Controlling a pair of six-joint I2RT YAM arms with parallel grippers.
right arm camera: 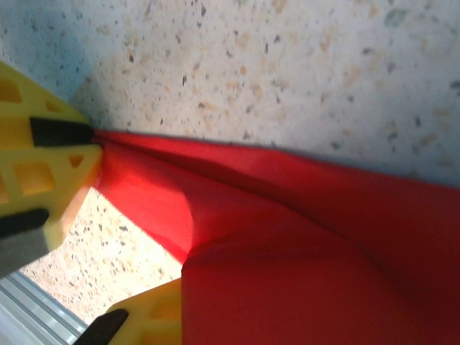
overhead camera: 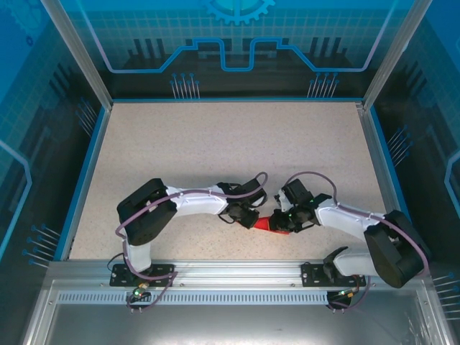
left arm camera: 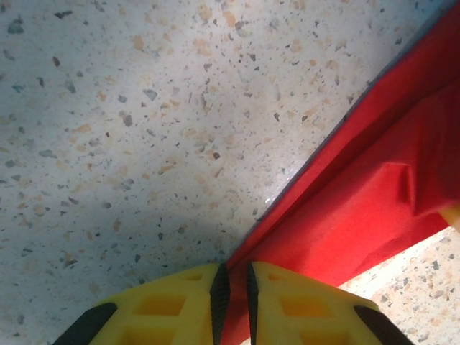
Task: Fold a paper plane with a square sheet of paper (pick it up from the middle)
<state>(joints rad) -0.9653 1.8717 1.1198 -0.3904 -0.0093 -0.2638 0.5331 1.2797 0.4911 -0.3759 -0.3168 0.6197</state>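
Observation:
The red sheet of paper (overhead camera: pixel 267 223), folded and creased into a smaller shape, hangs between both grippers near the table's front edge. My left gripper (overhead camera: pixel 246 214) holds its left tip. In the left wrist view its yellow fingers (left arm camera: pixel 302 305) stand almost together, with a thin red edge of the paper (left arm camera: pixel 359 208) pinched between the black pads. My right gripper (overhead camera: pixel 289 220) is part open at the paper. The paper (right arm camera: pixel 302 251) drapes over its jaws there, leaving one yellow finger (right arm camera: pixel 147 316) showing. The left gripper's finger (right arm camera: pixel 43 169) shows at that view's left edge.
The speckled beige tabletop (overhead camera: pixel 230 151) stretches away behind the arms, bounded by blue side walls (overhead camera: pixel 86 165). A metal rail (overhead camera: pixel 230 277) carrying the arm bases runs along the near edge, just below the paper.

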